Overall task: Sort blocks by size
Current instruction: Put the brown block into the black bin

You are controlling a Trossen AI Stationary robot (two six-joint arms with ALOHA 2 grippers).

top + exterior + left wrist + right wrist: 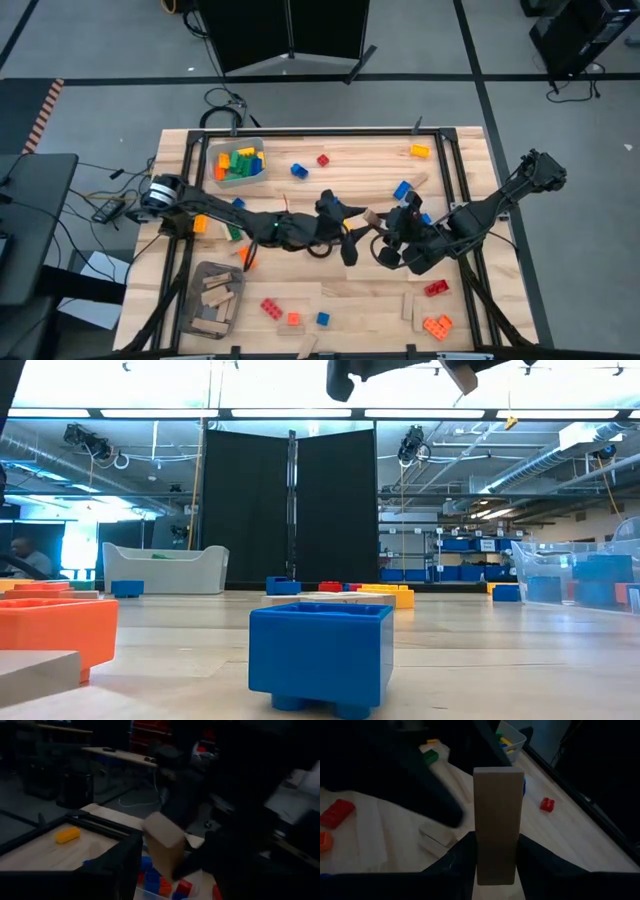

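The right end effector (495, 865) is clenched on a tan wooden piece (496, 820), gripping its lower end so the piece stands out past the fingers. It is held above the middle of the counter (350, 160). The left end effector (345, 228) sits just beside it with its jaws released and empty, facing the same piece.

Handling judgement: the wooden piece looks rigid, light and smooth-faced. A grip across the narrow sides, near mid-length, would limit swing; the current end grip leaves a long free length that could pivot.

Near edge of the counter: a red brick (271, 307), an orange brick (437, 326) and a small blue brick (322, 319) lie loose. At near left, a grey bin (212, 300) holds wooden pieces. A path to it along the near side avoids the left arm. At far left, an opaque light grey bin (238, 164) holds coloured bricks; a yellow brick (419, 150) lies far right.
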